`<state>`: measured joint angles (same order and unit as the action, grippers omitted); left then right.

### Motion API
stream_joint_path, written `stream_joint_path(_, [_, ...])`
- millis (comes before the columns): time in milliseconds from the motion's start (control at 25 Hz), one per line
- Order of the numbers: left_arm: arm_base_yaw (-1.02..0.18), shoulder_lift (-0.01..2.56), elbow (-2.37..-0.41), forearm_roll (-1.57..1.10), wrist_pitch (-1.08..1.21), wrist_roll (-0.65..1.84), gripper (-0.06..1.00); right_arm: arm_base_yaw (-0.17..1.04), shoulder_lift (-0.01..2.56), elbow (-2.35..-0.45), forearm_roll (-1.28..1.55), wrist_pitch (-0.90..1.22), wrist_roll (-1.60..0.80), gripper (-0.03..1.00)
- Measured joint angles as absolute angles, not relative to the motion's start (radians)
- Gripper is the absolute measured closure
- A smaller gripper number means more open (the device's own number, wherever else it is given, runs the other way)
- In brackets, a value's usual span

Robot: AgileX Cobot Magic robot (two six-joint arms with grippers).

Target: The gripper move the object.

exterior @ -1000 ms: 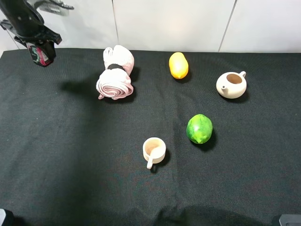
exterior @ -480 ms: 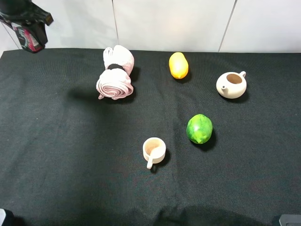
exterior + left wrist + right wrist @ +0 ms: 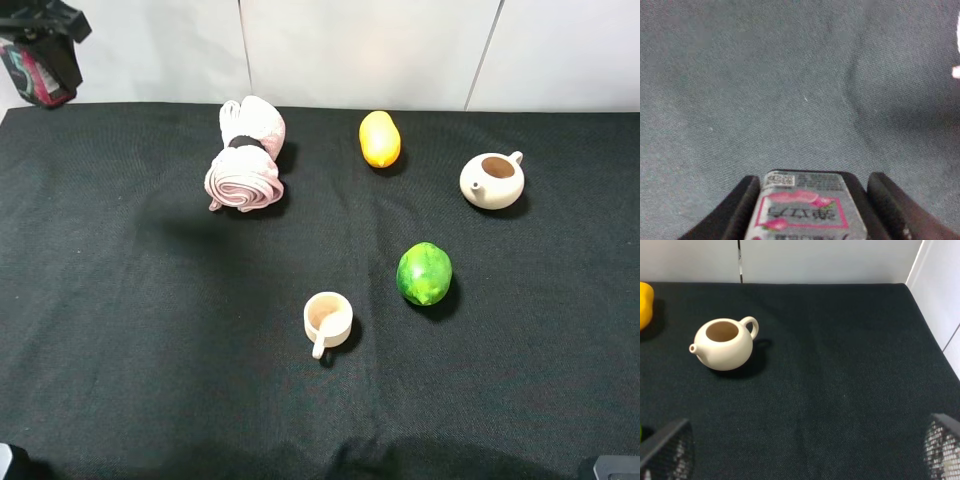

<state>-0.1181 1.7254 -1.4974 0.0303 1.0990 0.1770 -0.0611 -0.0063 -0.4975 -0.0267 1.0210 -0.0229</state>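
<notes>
My left gripper (image 3: pixel 40 55) is high at the far left corner of the exterior high view, above the edge of the black cloth. It is shut on the object, a small pinkish-red and white carton (image 3: pixel 32 75). In the left wrist view the carton (image 3: pixel 807 207) shows its pinkish-white top and white label between the two black fingers (image 3: pixel 737 212), well above the cloth. My right gripper (image 3: pixel 805 455) is open and empty, with only its mesh-padded fingertips (image 3: pixel 665 452) in the right wrist view.
On the black cloth (image 3: pixel 150 330) lie a rolled pink towel (image 3: pixel 245 165), a yellow fruit (image 3: pixel 380 138), a beige teapot (image 3: pixel 492 180), a green fruit (image 3: pixel 424 273) and a beige cup (image 3: pixel 327 320). The teapot (image 3: pixel 724 344) also shows in the right wrist view. A white wall runs behind.
My left gripper has carried the carton up and to the far left, away from the cloth. Its shadow near the towel has faded. The right arm has not moved.
</notes>
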Motion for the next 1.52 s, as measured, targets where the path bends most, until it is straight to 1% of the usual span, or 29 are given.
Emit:
stream_joint_path(200, [-0.154,1.651,-1.375,0.030,1.061,0.156,0.42,-0.061,-0.006,-0.498,-0.027,1.021,-0.023,0.27])
stream_joint_path(480, [-0.226,1.598,-1.272,0.031,1.014,0.125,0.42,-0.061,-0.006,-0.498,-0.027,1.021,-0.023,0.27])
stream_joint_path(1040, [-0.458,1.595,-1.138,0.030,0.880,0.036,0.42,-0.061,-0.006,-0.498,-0.026,1.021,-0.023,0.27])
stream_joint_path(1320, [-0.594,1.595,-1.049,0.029,0.761,-0.049,0.42,-0.061,-0.006,-0.498,-0.026,1.021,-0.023,0.27])
stream_joint_path(1520, [-0.671,1.595,-1.001,0.029,0.677,-0.109,0.42,-0.061,-0.006,-0.498,-0.026,1.021,-0.023,0.27])
